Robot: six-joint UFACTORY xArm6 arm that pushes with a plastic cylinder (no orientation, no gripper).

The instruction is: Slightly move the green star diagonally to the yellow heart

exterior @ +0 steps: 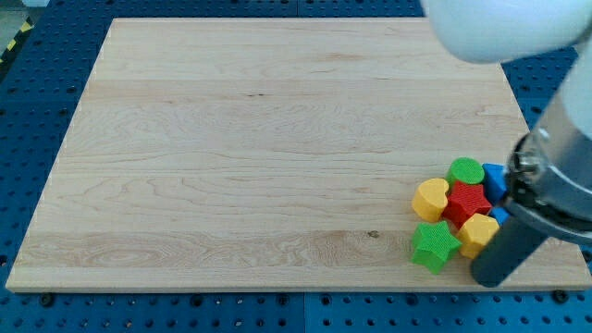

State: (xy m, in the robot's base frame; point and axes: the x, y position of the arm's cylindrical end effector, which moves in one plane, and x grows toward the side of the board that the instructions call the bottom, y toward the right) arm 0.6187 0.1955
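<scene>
Camera view | green star [435,246] sits low at the desk's [231,157] right, touching a yellow block [478,233] | yellow heart [430,198] just above | red block [465,203] right of the heart | my tip [488,275] right of your star | no jaws here.

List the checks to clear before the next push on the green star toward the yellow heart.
1. Green star block in view, lying flat on the wooden board: ok.
2. Yellow heart block identified, above the star: ok.
3. My tip placed to the star's right, at the view's bottom: ok.
4. Tip touching the star: not ok, apart.
5. Path clear: ok, red star block and a second yellow block are off to the right.
</scene>
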